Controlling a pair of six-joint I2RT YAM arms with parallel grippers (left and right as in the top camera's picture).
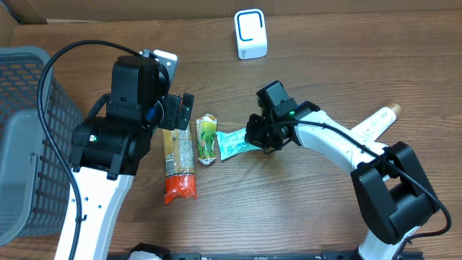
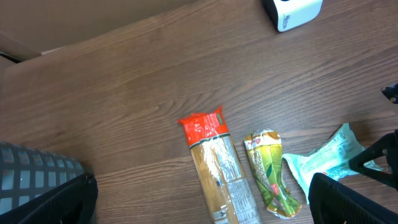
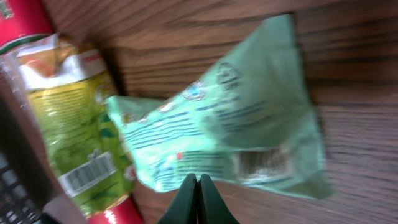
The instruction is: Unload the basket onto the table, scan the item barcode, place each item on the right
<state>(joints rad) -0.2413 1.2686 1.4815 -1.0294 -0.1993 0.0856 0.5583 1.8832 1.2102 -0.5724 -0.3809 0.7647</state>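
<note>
We find the right gripper (image 3: 198, 190) with its fingers pressed together at the near edge of the mint-green packet (image 3: 230, 118). The packet lies flat on the table (image 1: 325, 72), with one corner against the green-yellow pouch (image 1: 207, 137). We cannot tell whether any film is actually caught between the fingers. The left gripper (image 1: 180, 112) hangs spread wide above the pasta pack (image 1: 178, 162), holding nothing. We judge the principal risk to be a shallow bite: with only the seam pinched, a lift could let the packet slide free or leave it on the table altogether. A limp packet held by one edge may also fold, turning its barcode (image 3: 261, 165) (a blurred dark patch, seemingly face up) away from the scanner (image 1: 250, 34), which stands well apart at the far side. The neighbouring pouch may be dragged along where the two touch. The left arm sits near that row of goods and could be brushed.
</note>
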